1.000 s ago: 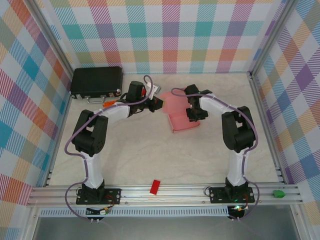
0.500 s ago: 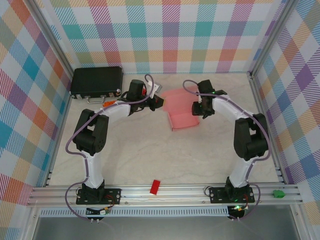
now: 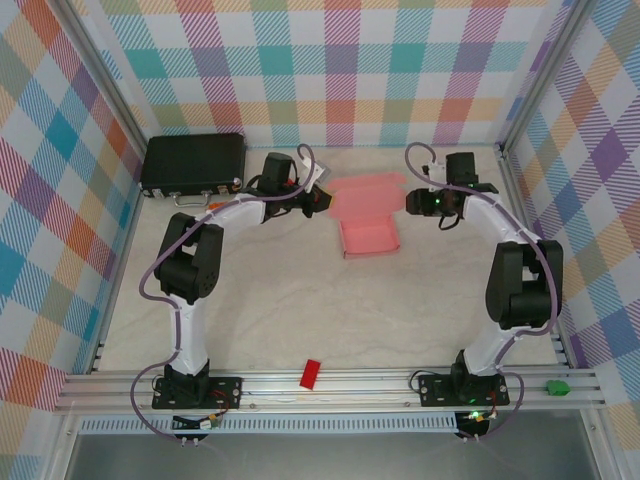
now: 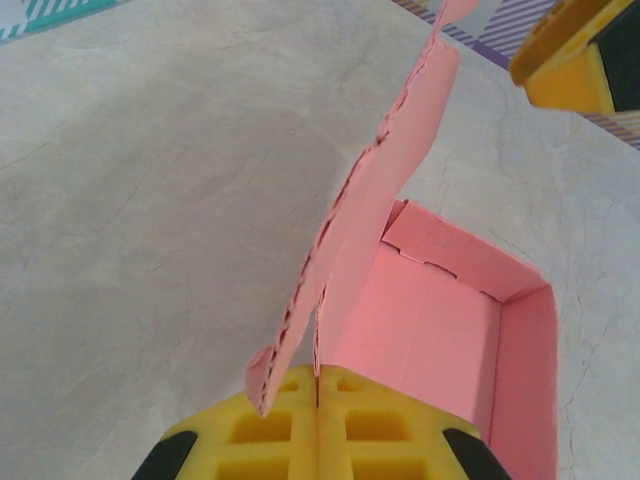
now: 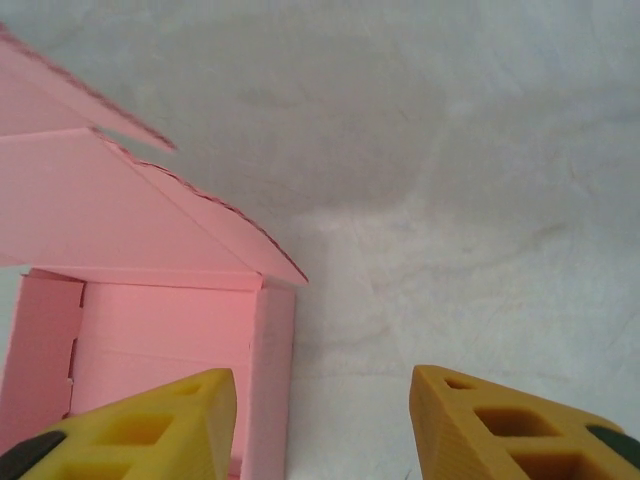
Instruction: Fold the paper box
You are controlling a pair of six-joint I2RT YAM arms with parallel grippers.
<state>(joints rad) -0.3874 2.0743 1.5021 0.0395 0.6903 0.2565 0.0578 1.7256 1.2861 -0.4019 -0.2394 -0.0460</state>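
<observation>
The paper box (image 3: 368, 236) is a pink open tray at mid-table, its lid (image 3: 365, 193) standing up behind it. My left gripper (image 3: 322, 200) is at the lid's left end. In the left wrist view its yellow fingers (image 4: 318, 388) are shut on the edge of the lid's side flap (image 4: 345, 250), with the tray's inside (image 4: 430, 320) beyond. My right gripper (image 3: 413, 203) hangs just right of the box, open. In the right wrist view it (image 5: 320, 425) is empty, and the box's right wall (image 5: 275, 360) lies beside the left finger (image 5: 160, 425).
A black case (image 3: 193, 163) lies at the back left. A small red block (image 3: 310, 373) rests near the front rail and a green piece (image 3: 556, 386) sits at the front right. Plaid walls close in the back and both sides.
My right gripper has drawn back from the box to the right and rear, and its jaws have widened. The lid now stands more upright. The left gripper stays shut on the flap.
</observation>
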